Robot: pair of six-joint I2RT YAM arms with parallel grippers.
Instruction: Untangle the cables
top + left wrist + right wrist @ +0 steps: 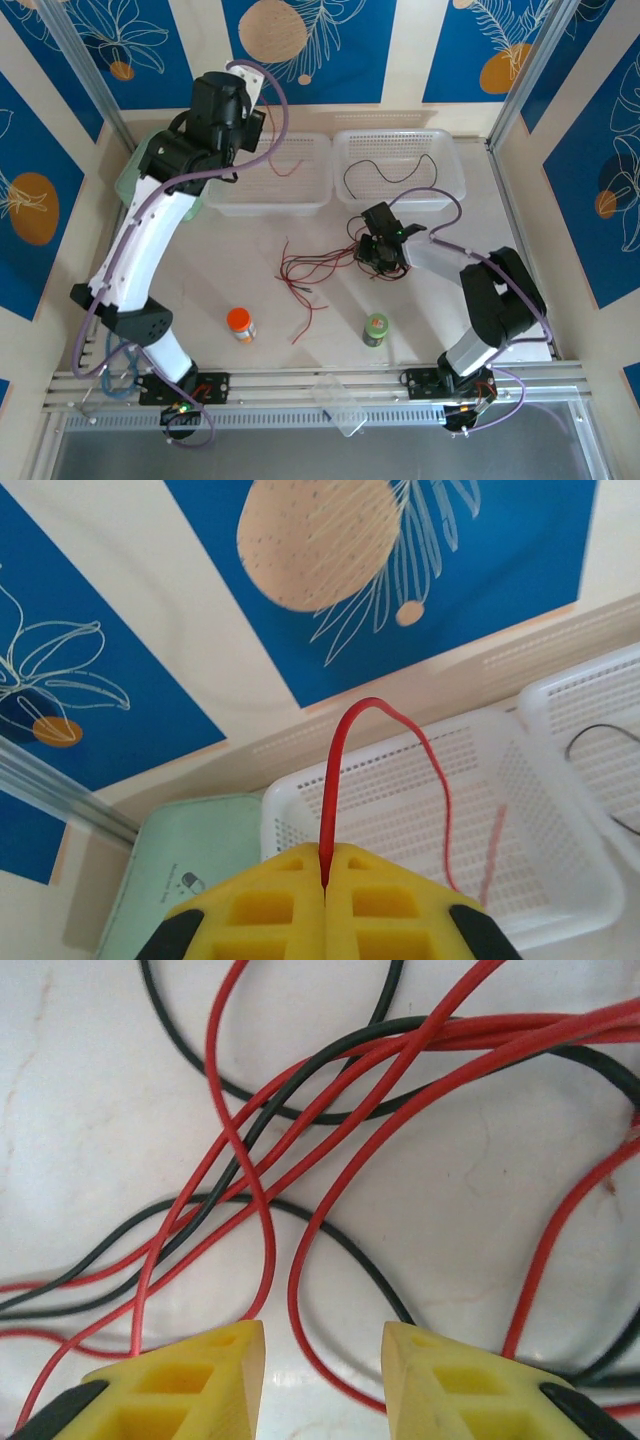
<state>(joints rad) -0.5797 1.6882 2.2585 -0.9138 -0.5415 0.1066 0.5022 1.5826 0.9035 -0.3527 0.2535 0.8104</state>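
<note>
Looking down at our white, faintly veined table (pixel 250 270) between blue leaf-printed walls (pixel 330 50), we see the cables (pixel 312 266), thin glossy red and black strands, sprawled mid-table and running mostly left to right. Our right gripper (pixel 323 1345) stands parted just over them. Our left gripper (pixel 325 865) pinches one red cable (pixel 337 760), which arches upward above a perforated white basket (pixel 560 905).

Blue-and-cream walls (pixel 400 50) with leaf and orange-disc prints around a pale tabletop (pixel 240 250).
</note>
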